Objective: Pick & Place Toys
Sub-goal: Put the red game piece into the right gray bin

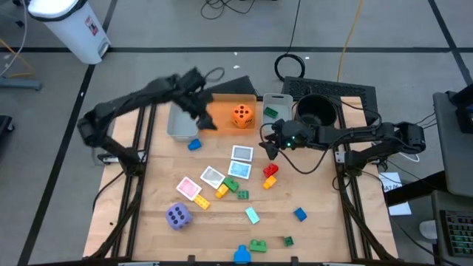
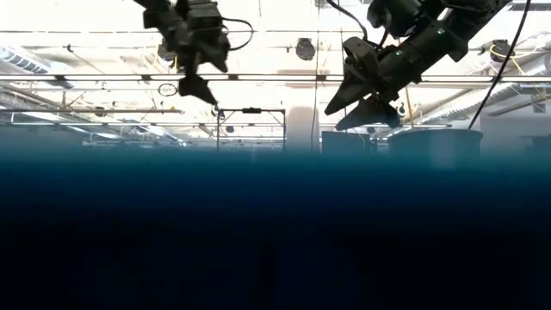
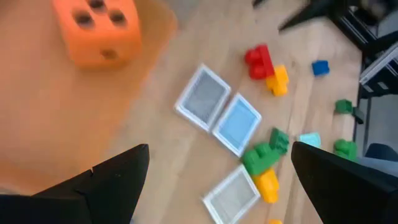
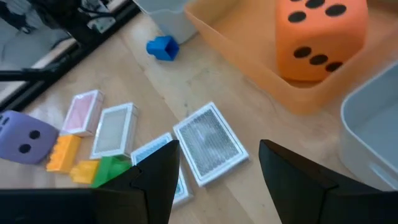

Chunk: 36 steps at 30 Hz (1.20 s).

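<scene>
Orange die [image 1: 242,115] already sitting in the orange bin [image 1: 222,108]. Purple die [image 1: 178,216] well off from that bin, toward the table's near edge, with cards [image 1: 242,154] and bricks [image 1: 270,170] scattered between. Probably light and squishy foam, so best squeezed across two flat faces. Left gripper [image 1: 208,118] spread wide over the bin's edge, holding nothing. Right gripper [image 1: 269,148] partly open just beside the bin, also empty.

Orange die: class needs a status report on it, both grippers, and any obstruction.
Left gripper open, empty, above orange bin. Right gripper open, empty, above cards. Orange die sits in bin. Nothing in the way.
</scene>
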Each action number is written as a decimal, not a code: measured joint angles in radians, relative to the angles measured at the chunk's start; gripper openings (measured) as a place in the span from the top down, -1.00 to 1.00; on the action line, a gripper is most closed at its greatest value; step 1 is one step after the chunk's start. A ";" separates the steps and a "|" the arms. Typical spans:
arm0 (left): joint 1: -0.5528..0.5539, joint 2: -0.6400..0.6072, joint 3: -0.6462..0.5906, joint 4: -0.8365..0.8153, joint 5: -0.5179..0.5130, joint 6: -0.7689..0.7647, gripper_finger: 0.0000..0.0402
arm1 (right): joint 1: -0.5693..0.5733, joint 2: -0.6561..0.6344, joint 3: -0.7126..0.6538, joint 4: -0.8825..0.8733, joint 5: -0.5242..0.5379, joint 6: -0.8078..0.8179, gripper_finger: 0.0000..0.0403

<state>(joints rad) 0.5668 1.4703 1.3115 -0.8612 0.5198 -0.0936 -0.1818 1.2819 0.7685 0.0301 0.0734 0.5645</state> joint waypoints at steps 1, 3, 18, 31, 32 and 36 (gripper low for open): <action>-0.023 -0.044 -0.064 0.044 -0.015 -0.036 -0.98 | 0.000 0.000 0.000 0.009 0.000 0.000 -0.04; -0.075 -0.125 -0.176 0.113 -0.063 -0.113 -0.98 | 0.000 0.000 0.000 0.022 0.001 0.000 -0.04; -0.487 -0.499 -0.573 0.229 -0.390 -0.606 -0.98 | 0.000 0.000 0.000 0.200 0.008 0.011 -0.04; -0.592 -0.450 -0.747 0.254 -0.419 -0.826 -0.98 | 0.000 0.000 0.000 0.204 0.008 -0.005 -0.04; -0.592 -0.449 -0.752 0.249 -0.439 -0.826 -0.98 | 0.000 0.000 0.000 0.204 0.008 -0.005 -0.04; -0.585 -0.449 -0.752 0.275 -0.512 -0.846 -0.98 | 0.000 0.005 -0.013 0.205 0.001 -0.004 -0.04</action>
<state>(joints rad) -0.0179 1.0214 0.5591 -0.5862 0.0081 -0.9398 -0.1814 1.2869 0.7550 0.2349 0.0745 0.5610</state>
